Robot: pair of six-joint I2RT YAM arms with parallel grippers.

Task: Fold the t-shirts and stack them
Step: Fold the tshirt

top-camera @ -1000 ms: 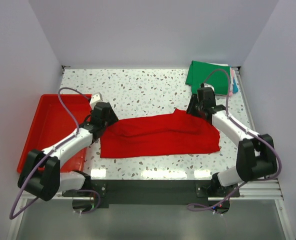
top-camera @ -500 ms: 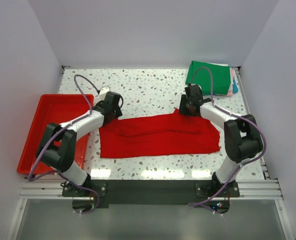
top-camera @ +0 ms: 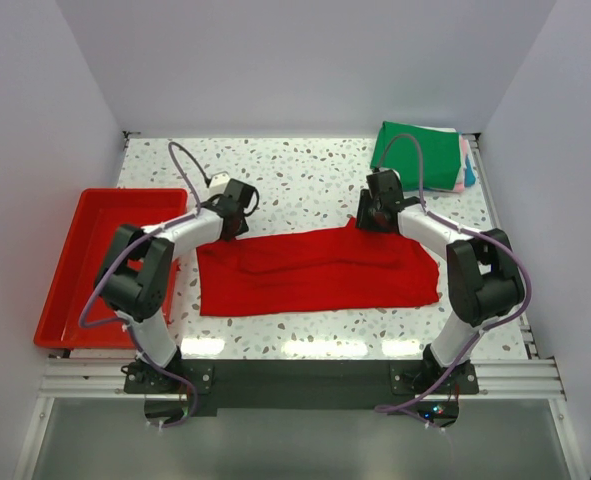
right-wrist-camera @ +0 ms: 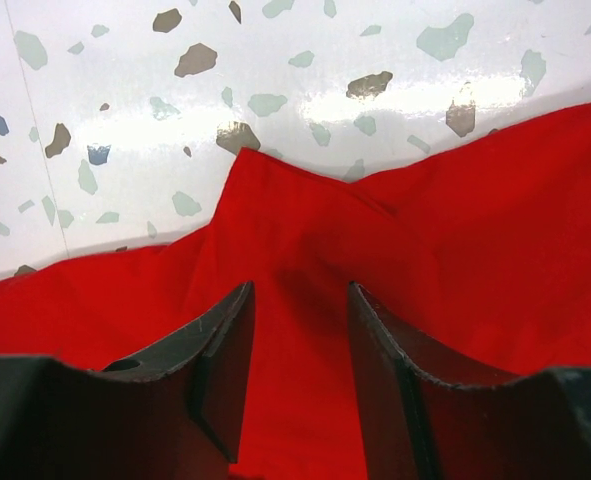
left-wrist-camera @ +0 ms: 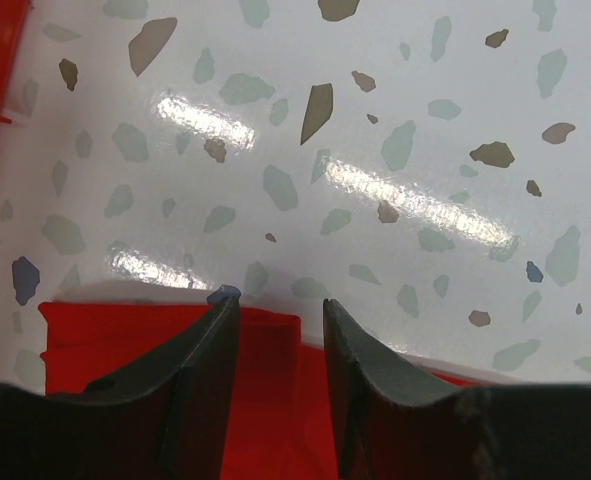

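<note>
Straddling the far edge of the red t-shirt (top-camera: 320,270), 2 claws stand spread, left gripper (left-wrist-camera: 275,305) over its corner, right gripper (right-wrist-camera: 300,290) over a raised peak, speckled table (top-camera: 295,175) just ahead of both, green t-shirt (top-camera: 420,155) folded farther beyond the right one.

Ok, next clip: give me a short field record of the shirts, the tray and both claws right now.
red shirt: laid out wide across the table, near middle
green shirt: folded, far right corner, on top of a stack
tray: left side, nothing seen in it
left claw: open, tips at the red shirt's far left edge
right claw: open, over a peak on its far edge
</note>
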